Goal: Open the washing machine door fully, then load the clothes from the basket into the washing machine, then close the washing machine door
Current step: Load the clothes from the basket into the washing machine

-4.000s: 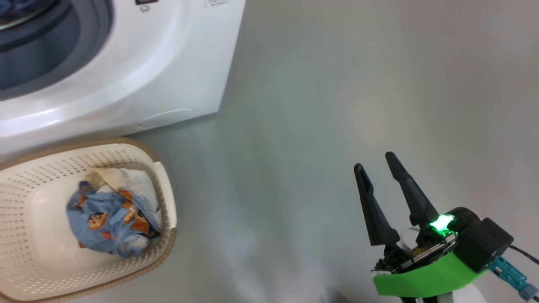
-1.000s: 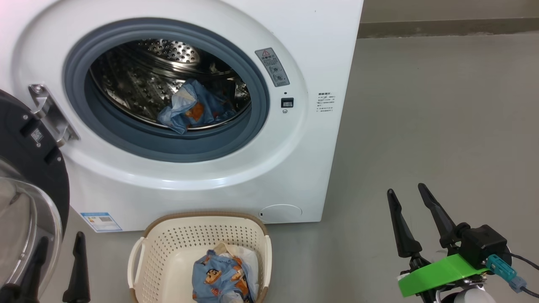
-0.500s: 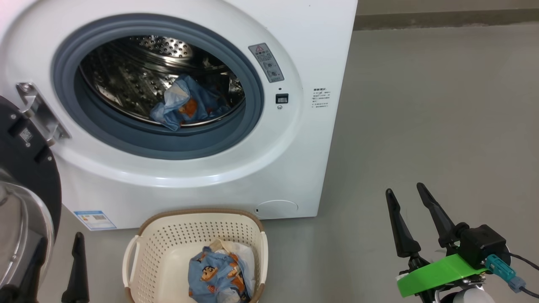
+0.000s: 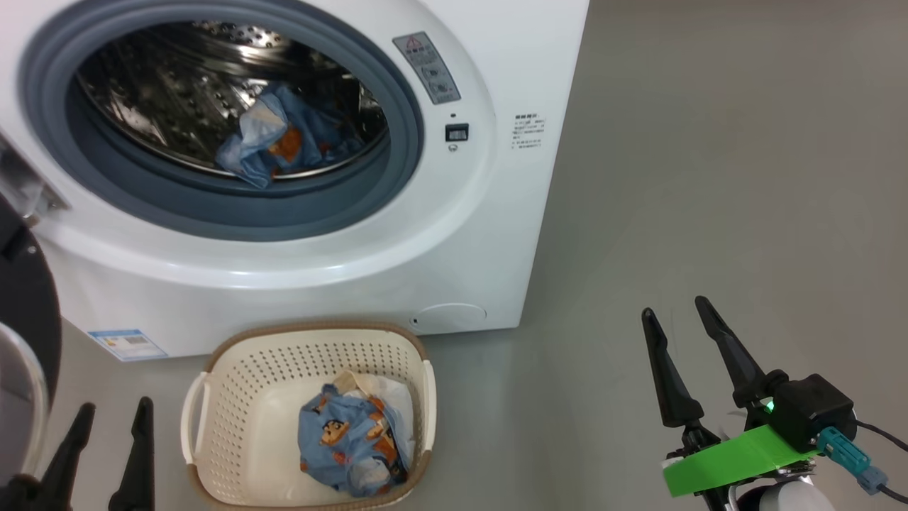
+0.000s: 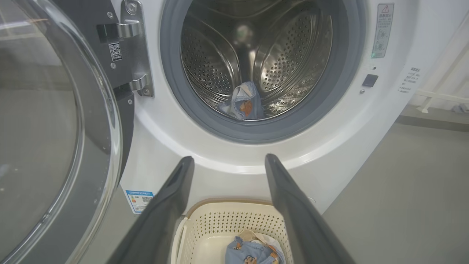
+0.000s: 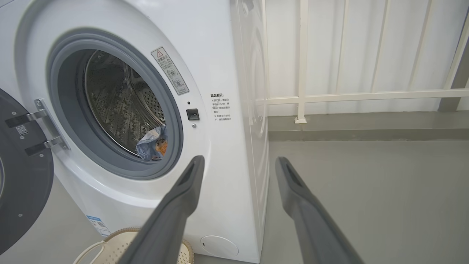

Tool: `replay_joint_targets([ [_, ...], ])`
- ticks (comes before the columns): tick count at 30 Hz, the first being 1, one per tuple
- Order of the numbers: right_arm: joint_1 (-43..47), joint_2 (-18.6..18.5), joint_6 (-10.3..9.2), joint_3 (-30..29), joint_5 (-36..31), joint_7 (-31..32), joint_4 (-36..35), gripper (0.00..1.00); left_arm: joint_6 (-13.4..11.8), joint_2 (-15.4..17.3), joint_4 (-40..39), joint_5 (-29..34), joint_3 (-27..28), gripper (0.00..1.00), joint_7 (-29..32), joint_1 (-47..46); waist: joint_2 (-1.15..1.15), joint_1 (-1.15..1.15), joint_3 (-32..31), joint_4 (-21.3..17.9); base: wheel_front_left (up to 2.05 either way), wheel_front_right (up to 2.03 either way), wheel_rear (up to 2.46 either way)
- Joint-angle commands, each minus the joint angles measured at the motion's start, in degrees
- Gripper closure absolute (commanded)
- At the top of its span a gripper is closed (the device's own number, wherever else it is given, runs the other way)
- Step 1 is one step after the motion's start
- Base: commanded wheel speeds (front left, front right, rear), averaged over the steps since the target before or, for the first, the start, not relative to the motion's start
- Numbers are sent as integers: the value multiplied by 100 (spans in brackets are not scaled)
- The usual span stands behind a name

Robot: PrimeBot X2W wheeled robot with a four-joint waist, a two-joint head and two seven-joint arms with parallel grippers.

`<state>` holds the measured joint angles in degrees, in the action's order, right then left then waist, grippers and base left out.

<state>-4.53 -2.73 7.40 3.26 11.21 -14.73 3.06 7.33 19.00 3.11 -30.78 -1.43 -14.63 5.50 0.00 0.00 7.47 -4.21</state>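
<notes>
the washing machine door is swung wide open on our left, hanging off its metal hinge, with the glass bowl bulging out toward us. the washing machine sits right ahead on the grey floor. we can see straight past the grey gasket into the steel drum. one blue bear-print garment is lying at the bottom front of the drum, just behind the gasket lip.

the basket is on the floor in front of the machine, below the round opening. it's close to the front panel, but we can't tell if it touches. the rest of the clothes are bunched up in its right half, light blue with orange-brown bears on top and a bit of cream-white cloth poking out behind.

our left gripper hovers low just left of the basket, between it and the open door, fingers spread apart and holding nothing. in the left wrist view the basket and the drum opening line up between the two fingers. our right gripper is well off to the right over the floor, past the machine's corner, fingers also spread with nothing in them. the blue label sticker sits low on the machine's front left.
</notes>
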Motion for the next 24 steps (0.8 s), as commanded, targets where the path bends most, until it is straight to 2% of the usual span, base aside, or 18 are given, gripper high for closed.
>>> replay_joint_targets([
  [1, -69, -15, 9, 171, 69, -27, -175, 0, 13, 208, -125, -51, 206, 0, -37, -320, 0, 0, 173, -88, 0, 0, 0],
  [18, -195, -15, 9, 455, 130, -27, -849, 0, 15, 1422, -277, -1067, -359, 0, -37, -854, 0, 0, 1583, -475, 0, 0, 0],
  [24, -239, -15, 9, 505, 193, -27, -1068, 0, 15, 1748, -279, -1318, -541, 0, -37, -1140, 0, 0, 2060, -634, 0, 0, 0],
])
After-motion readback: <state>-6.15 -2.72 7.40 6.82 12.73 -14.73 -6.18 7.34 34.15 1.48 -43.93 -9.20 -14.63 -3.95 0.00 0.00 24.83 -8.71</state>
